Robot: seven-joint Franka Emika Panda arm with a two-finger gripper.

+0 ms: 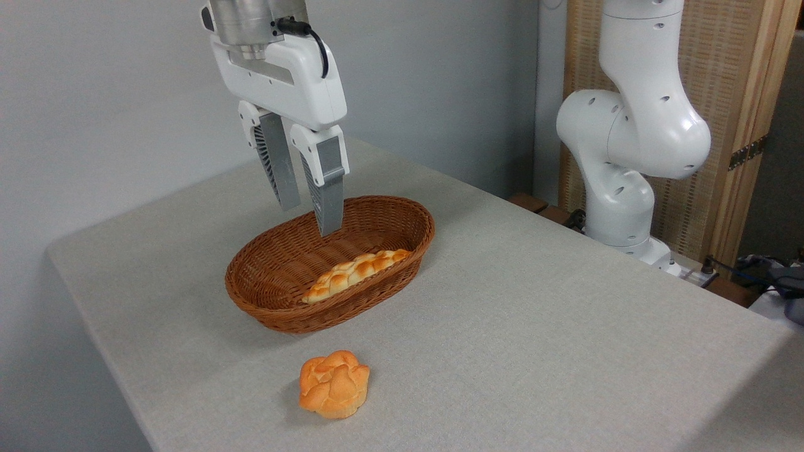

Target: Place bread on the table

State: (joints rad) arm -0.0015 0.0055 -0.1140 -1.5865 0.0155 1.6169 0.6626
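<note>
Orange bread (334, 384) on table (565, 326) nr front edge | gripper (309, 216) above wicker basket (402, 263), fingers fully open, empty | braided loaf (355, 271) in basket

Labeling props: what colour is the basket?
Brown woven wicker basket; the fixed camera view shows it clearly.

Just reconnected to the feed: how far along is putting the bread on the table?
Looks done: the bread sits on the table, apart from and in front of the wicker basket. In hand: nothing; the claw hangs empty over the basket's rear rim, fingers fully open. Left: nothing obvious, perhaps retracting the arm. The braided loaf lies in the basket.
</note>
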